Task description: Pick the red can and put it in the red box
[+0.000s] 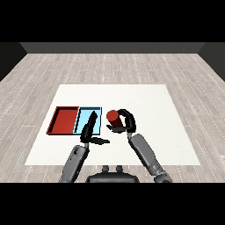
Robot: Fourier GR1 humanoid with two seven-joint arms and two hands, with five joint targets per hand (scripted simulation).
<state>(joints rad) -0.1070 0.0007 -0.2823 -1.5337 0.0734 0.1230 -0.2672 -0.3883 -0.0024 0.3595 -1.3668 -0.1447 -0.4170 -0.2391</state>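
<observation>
- The two grey forearms come in from the lower corners over the white tabletop.
- The left robot hand hangs above the near edge of the light blue tray; its fingers are straight and point away from the robot, its thumb sticks out toward the right, and it holds nothing.
- The right robot hand is curled round the red can, fingers over the far side and thumb under the near side.
- The red can stands upright in that hand, just to the right of the light blue tray and outside both trays.
- The red tray lies to the left of the light blue tray, the two touching side by side; nothing rests in it.
- Beyond the tabletop runs a grey plank floor.
</observation>
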